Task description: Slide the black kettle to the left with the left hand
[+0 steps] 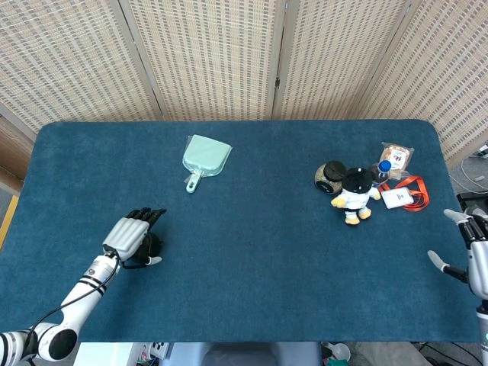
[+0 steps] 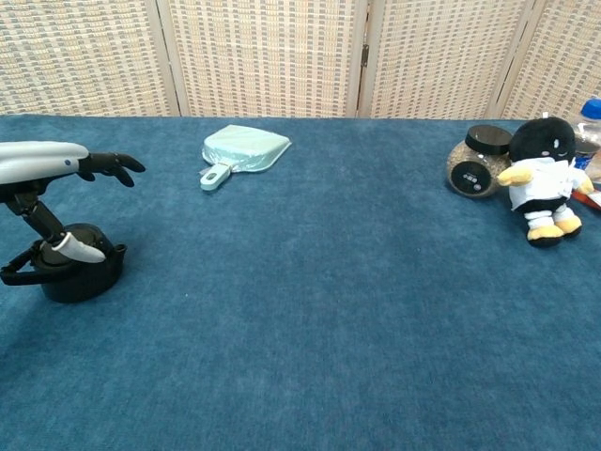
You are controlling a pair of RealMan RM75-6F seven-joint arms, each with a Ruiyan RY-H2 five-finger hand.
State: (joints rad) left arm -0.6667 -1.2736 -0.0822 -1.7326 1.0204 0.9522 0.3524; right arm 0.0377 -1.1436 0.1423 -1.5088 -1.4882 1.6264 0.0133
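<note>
- I have the black kettle sitting far left on the blue surface, lower left of both views.
- My left hand hovers over it, fingers extended and spread, grasping nothing; the thumb looks to be just off the lid, though that is hard to judge.
- I'd say the slide is essentially done; retreat remains.
- My right hand idles with fingers released at the right edge.

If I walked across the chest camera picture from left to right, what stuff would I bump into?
black kettle with the left hand over it → mint dustpan → round jar with a black lid → plush toy → bottle with a blue cap at the right edge.
</note>
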